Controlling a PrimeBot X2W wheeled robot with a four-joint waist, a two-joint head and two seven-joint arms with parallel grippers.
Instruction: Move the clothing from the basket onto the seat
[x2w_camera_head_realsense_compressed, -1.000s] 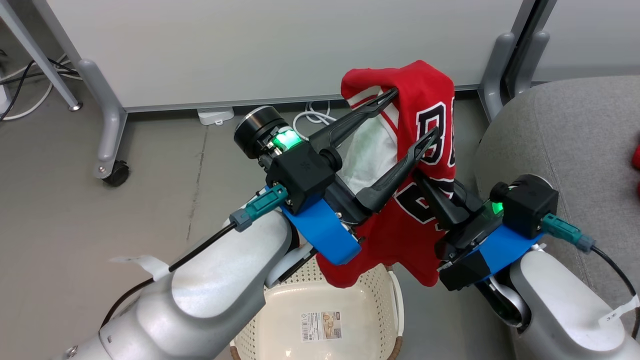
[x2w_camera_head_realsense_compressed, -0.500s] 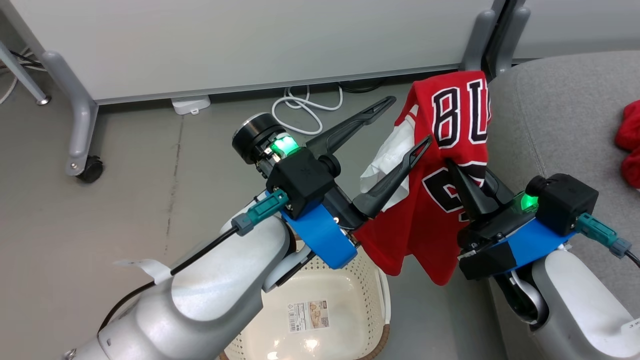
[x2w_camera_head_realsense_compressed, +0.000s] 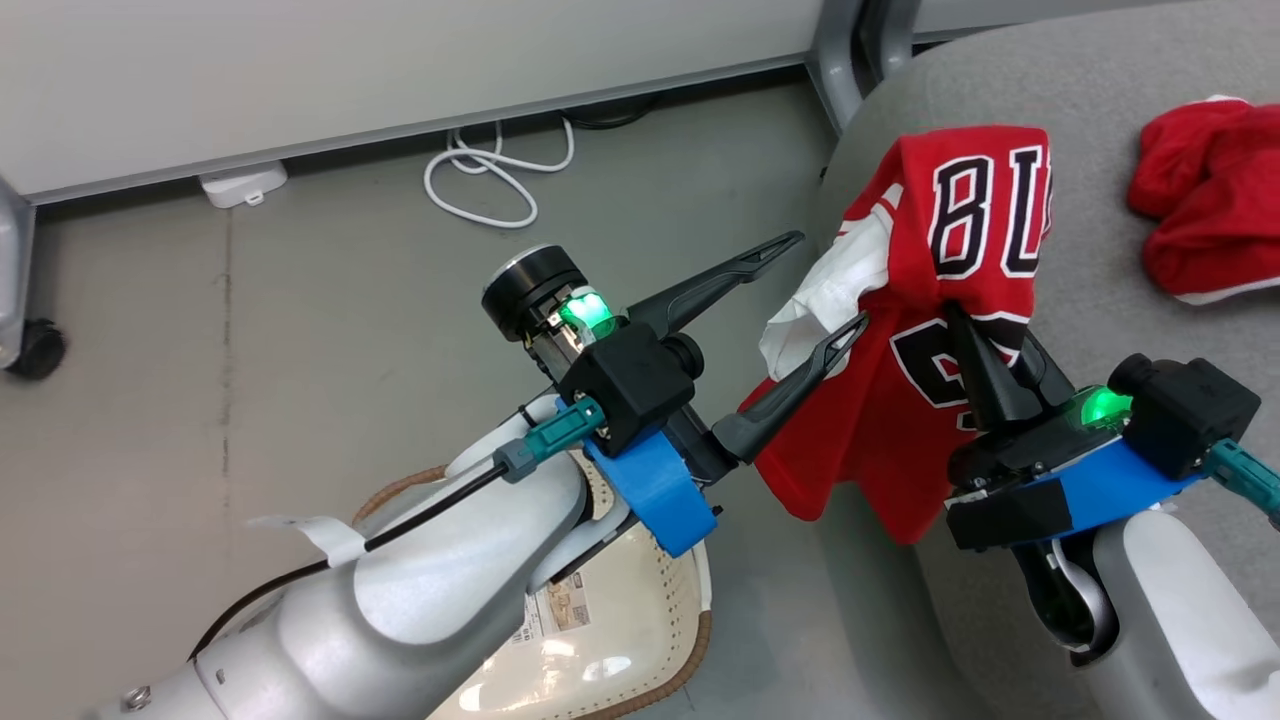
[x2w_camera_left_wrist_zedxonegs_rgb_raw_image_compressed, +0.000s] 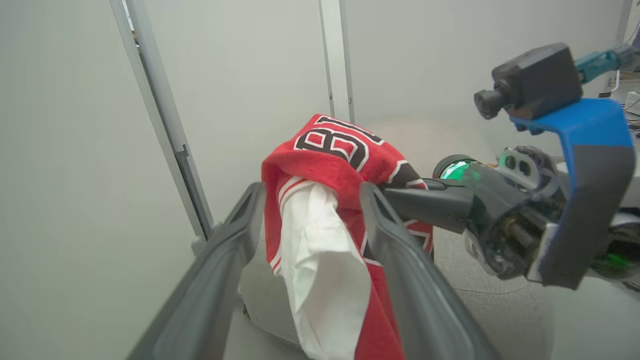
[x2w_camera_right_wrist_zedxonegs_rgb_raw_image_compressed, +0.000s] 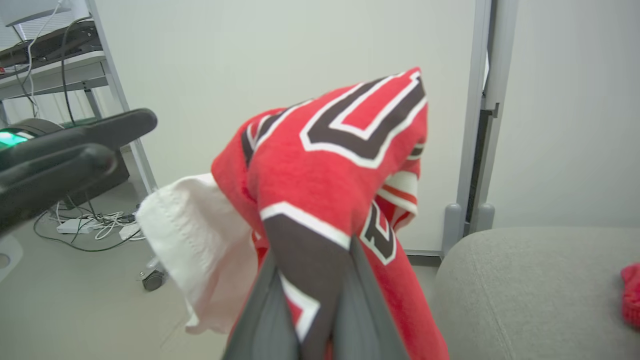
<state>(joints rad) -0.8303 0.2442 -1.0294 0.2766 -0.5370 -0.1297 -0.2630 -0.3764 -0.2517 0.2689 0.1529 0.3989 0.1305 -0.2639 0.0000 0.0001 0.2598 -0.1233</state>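
Obs: jersey (x2w_camera_head_realsense_compressed: 985, 200) drapes over right claw (x2w_camera_head_realsense_compressed: 962, 318), pinched at its tips; left claw (x2w_camera_head_realsense_compressed: 828, 280) spread wide, just beside it.

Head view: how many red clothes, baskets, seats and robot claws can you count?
Red clothes: 2, the jersey and the crumpled red garment
Basket: 1
Seat: 1
Claws: 2, the left claw and the right claw
Total: 6
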